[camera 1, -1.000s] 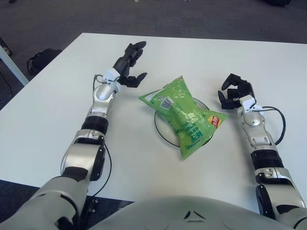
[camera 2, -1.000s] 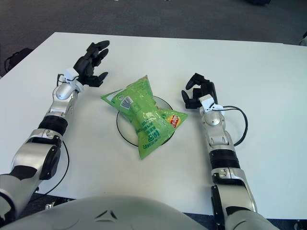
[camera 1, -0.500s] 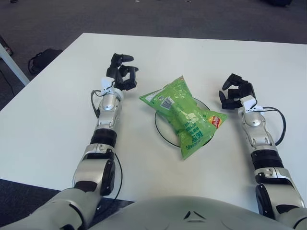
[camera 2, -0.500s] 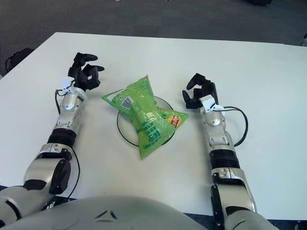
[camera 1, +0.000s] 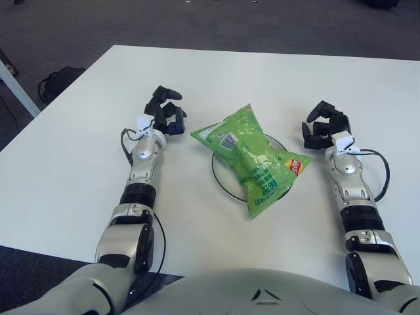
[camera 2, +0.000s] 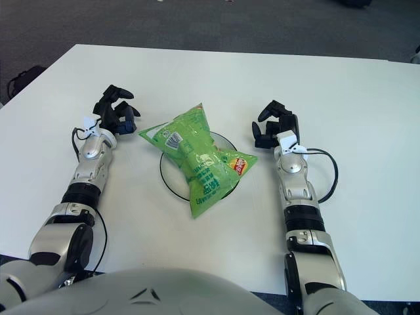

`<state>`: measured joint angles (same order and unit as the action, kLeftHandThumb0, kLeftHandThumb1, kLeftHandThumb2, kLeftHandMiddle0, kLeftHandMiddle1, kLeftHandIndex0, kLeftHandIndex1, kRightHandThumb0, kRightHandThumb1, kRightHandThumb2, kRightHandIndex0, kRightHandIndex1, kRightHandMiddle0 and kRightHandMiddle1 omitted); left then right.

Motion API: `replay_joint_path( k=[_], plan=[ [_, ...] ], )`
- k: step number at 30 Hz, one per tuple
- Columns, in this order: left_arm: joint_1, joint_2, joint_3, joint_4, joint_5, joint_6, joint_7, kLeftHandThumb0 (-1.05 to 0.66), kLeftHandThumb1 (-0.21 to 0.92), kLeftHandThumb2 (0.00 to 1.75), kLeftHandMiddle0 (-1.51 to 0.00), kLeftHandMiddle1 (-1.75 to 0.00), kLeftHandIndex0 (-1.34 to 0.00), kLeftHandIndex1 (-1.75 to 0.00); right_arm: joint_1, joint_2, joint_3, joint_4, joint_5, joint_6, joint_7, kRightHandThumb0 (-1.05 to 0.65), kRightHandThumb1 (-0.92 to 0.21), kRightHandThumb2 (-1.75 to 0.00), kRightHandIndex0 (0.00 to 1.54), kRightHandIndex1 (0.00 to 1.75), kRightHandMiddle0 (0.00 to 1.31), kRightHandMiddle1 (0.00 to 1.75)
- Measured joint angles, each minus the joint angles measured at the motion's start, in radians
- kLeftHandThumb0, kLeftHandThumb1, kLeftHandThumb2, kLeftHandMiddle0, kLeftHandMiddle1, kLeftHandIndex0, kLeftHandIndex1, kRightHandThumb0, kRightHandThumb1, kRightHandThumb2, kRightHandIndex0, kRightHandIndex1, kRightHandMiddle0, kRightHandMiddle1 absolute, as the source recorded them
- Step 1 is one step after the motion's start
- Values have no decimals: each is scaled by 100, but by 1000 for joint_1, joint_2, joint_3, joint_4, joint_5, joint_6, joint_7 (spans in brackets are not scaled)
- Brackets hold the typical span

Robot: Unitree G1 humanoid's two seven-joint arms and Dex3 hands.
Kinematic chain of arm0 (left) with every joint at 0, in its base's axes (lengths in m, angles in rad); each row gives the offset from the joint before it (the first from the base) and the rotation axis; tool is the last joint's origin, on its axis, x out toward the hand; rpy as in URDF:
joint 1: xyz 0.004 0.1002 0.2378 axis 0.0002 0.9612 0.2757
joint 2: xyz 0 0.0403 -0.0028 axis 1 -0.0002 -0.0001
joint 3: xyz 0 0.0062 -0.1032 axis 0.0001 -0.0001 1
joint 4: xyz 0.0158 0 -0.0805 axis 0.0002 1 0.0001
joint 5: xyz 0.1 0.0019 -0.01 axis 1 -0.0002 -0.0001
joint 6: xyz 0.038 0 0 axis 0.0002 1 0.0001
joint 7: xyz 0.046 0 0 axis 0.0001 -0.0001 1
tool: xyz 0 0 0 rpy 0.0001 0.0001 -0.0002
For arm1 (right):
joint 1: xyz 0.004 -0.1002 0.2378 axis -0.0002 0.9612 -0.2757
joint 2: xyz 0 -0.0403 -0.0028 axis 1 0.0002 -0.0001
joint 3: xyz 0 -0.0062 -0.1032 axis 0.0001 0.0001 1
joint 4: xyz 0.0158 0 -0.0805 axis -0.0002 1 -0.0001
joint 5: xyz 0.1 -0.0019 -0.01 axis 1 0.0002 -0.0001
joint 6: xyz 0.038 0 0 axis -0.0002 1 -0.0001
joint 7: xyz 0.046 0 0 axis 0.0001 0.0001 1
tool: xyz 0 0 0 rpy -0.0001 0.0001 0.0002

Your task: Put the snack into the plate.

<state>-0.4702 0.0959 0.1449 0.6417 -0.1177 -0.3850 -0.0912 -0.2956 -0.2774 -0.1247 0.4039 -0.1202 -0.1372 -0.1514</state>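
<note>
A green snack bag point(camera 1: 252, 159) lies across a white plate point(camera 1: 222, 178) with a dark rim at the middle of the table; its ends overhang the rim. My left hand point(camera 1: 165, 116) is to the left of the bag, apart from it, fingers curled and holding nothing. My right hand point(camera 1: 321, 128) shows to the right of the plate, fingers curled and empty.
The white table point(camera 1: 79, 151) spreads wide on all sides of the plate. A dark bag point(camera 1: 58, 80) sits on the floor beyond the table's left edge. A black cable point(camera 1: 379, 172) loops beside my right forearm.
My left hand has drawn back toward me and to the left, away from the bag, and its fingers have curled in. The right hand barely shifted.
</note>
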Motion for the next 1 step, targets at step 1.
replay_joint_path(
  k=[1],
  plan=[
    [3, 0, -2, -6, 2, 1, 0, -2, 2, 163, -86, -175, -64, -164, -1, 5, -7, 3, 12, 2, -4, -51, -25, -139, 125, 175, 67, 175]
  ],
)
